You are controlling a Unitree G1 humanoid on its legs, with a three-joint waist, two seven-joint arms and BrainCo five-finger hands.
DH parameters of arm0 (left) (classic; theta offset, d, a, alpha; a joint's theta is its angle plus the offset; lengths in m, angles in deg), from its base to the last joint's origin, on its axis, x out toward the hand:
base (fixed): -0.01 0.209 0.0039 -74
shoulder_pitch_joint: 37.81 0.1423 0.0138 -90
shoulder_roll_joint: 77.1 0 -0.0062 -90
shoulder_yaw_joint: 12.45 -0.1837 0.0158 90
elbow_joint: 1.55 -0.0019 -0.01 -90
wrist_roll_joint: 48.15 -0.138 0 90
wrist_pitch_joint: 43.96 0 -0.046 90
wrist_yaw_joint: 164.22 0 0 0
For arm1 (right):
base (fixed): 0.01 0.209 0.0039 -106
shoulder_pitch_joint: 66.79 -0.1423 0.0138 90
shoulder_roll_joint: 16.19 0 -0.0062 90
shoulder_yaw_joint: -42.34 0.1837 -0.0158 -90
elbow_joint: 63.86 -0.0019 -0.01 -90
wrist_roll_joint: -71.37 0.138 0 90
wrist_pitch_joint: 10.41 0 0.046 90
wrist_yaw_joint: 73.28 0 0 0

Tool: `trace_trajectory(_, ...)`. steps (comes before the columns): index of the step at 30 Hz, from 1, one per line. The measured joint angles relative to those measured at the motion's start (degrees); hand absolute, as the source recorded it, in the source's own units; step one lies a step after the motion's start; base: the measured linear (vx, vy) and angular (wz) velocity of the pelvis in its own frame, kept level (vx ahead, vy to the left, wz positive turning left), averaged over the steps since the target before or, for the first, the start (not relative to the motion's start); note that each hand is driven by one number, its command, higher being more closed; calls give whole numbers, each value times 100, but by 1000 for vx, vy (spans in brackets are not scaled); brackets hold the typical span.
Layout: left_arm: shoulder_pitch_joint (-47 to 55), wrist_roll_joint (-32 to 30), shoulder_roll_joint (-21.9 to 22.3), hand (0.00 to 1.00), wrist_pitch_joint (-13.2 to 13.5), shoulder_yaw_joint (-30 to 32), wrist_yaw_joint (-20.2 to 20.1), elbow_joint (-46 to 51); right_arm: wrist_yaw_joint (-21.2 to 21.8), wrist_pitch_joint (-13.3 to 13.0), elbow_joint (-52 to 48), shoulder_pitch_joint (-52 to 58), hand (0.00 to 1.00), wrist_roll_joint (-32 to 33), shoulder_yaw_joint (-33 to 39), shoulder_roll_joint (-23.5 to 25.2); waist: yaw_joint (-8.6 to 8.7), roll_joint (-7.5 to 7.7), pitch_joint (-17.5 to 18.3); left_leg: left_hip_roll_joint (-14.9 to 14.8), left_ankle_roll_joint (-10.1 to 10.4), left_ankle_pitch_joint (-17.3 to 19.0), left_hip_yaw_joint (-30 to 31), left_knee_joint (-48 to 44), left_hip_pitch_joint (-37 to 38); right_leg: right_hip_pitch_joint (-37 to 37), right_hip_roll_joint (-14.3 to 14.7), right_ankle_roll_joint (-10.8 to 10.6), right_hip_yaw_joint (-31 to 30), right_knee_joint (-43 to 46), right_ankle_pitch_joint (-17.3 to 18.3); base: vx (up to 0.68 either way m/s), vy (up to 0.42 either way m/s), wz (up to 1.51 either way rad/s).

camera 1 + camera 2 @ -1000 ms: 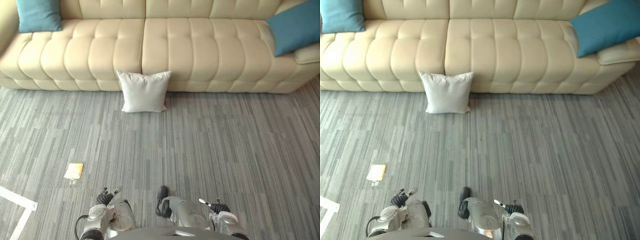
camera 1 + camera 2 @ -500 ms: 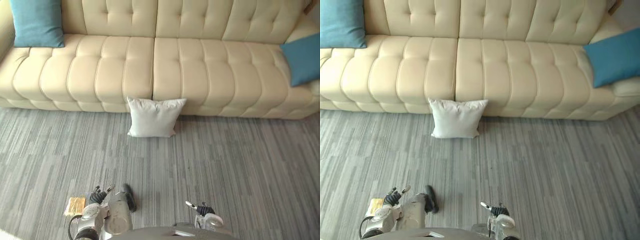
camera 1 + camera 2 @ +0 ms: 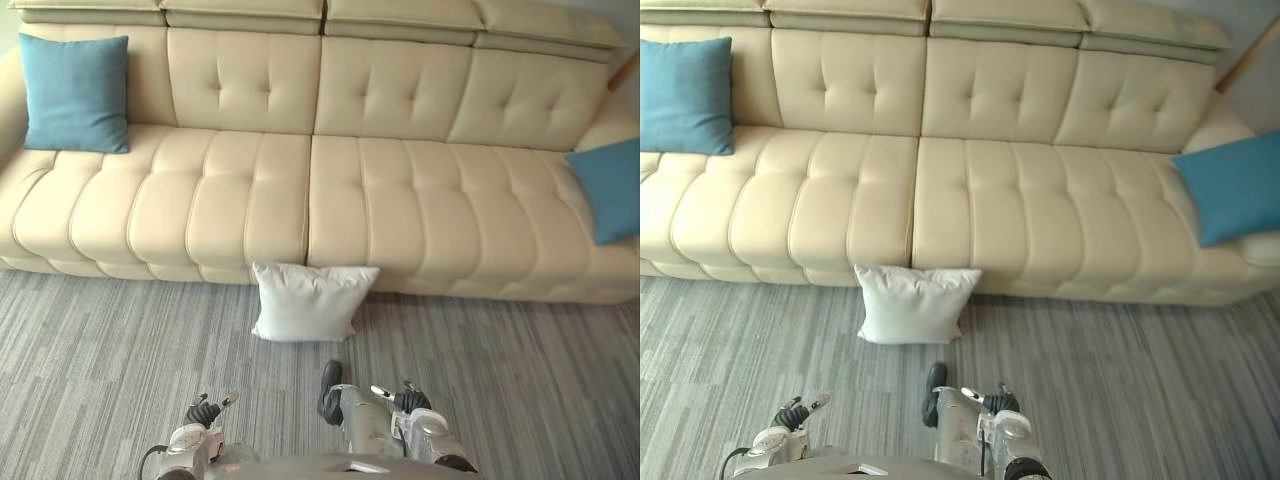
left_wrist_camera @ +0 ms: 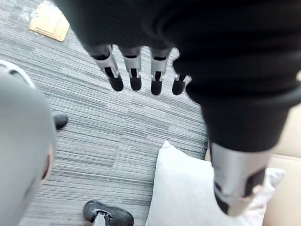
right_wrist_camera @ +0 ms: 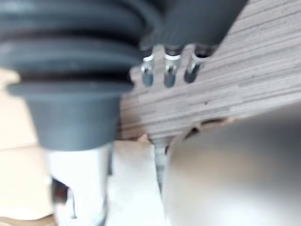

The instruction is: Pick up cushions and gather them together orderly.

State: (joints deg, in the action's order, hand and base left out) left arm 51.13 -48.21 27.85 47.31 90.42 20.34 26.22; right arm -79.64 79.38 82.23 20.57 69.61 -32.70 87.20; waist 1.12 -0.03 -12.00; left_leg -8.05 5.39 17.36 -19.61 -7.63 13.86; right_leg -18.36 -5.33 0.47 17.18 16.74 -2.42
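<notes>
A white cushion (image 3: 312, 300) stands on the grey carpet, leaning against the front of the cream sofa (image 3: 420, 210) near its middle. One blue cushion (image 3: 75, 92) rests upright at the sofa's left end, and another blue cushion (image 3: 610, 188) lies at the right end. My left hand (image 3: 204, 411) hangs low at the bottom edge, a short way in front of the white cushion. In the left wrist view its fingers (image 4: 134, 70) are straight and hold nothing, with the white cushion (image 4: 188, 193) beyond them. My right hand (image 3: 405, 400) hangs low too, its fingers (image 5: 167, 73) straight and empty.
A flat yellow pad (image 4: 49, 21) lies on the carpet behind my left hand. Striped grey carpet (image 3: 110, 340) runs along the whole sofa front. The sofa seat between the two blue cushions is bare.
The camera has moved closer to the sofa and looks higher, so the backrest now shows and the white cushion lies nearer. Both hands stay low and empty.
</notes>
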Motion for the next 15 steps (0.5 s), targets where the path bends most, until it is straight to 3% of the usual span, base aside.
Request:
trace_trajectory(2,-64,-36,155,0,16,-63,-41,38,4,4,-151,6,0,-23,225,9,-3,-122,-22,-22,-38,-240,200,72,30,-156,-14,90,62,532,521,420,-184,22)
trace_trajectory(4,-81,-143,241,0,14,-62,-57,46,1,15,-185,54,0,-20,368,41,79,-166,-11,-243,46,-374,385,-352,-6,66,-1,97,319,794,955,379,-184,50)
trace_trajectory(6,-122,-192,275,0,11,-53,-118,104,-3,52,-328,209,0,-25,321,34,108,-150,-39,-567,260,-430,620,-1692,-435,498,5,153,558,796,1173,390,-149,64)
trace_trajectory(7,-162,-211,309,0,7,-13,-120,235,-4,53,-358,306,0,-24,267,32,58,-149,-38,-765,558,-720,820,-2798,-871,714,19,196,612,794,1285,335,-66,28)
trace_trajectory(8,-131,-235,340,0,11,84,-117,376,-6,54,-356,315,0,-24,150,22,-4,-165,-39,-970,654,-829,861,-3745,-1249,860,48,240,598,789,1375,373,25,-24)
trace_trajectory(9,-103,-235,334,0,8,175,-115,446,-2,55,-354,308,0,-23,74,50,-81,-198,-24,-1191,500,-735,681,-4623,-1713,995,112,214,485,759,1457,303,62,-45)
trace_trajectory(11,-98,-235,334,0,2,245,-111,531,-12,59,-350,296,0,-15,98,99,-96,-194,-28,-1320,296,-560,368,-4831,-2037,1184,118,145,362,608,1443,288,108,-43)
trace_trajectory(12,-113,-235,331,0,4,279,-112,582,-16,100,-346,334,0,-10,100,100,-126,-164,-44,-1348,69,-380,53,-4567,-2236,1382,57,50,248,437,1387,275,162,-34)
trace_trajectory(15,-116,-235,331,0,7,269,-113,626,-26,141,-360,341,0,-10,214,137,-150,-102,-82,-1254,-25,-236,-258,-3255,-2374,1627,-180,-115,127,384,1289,256,270,-23)
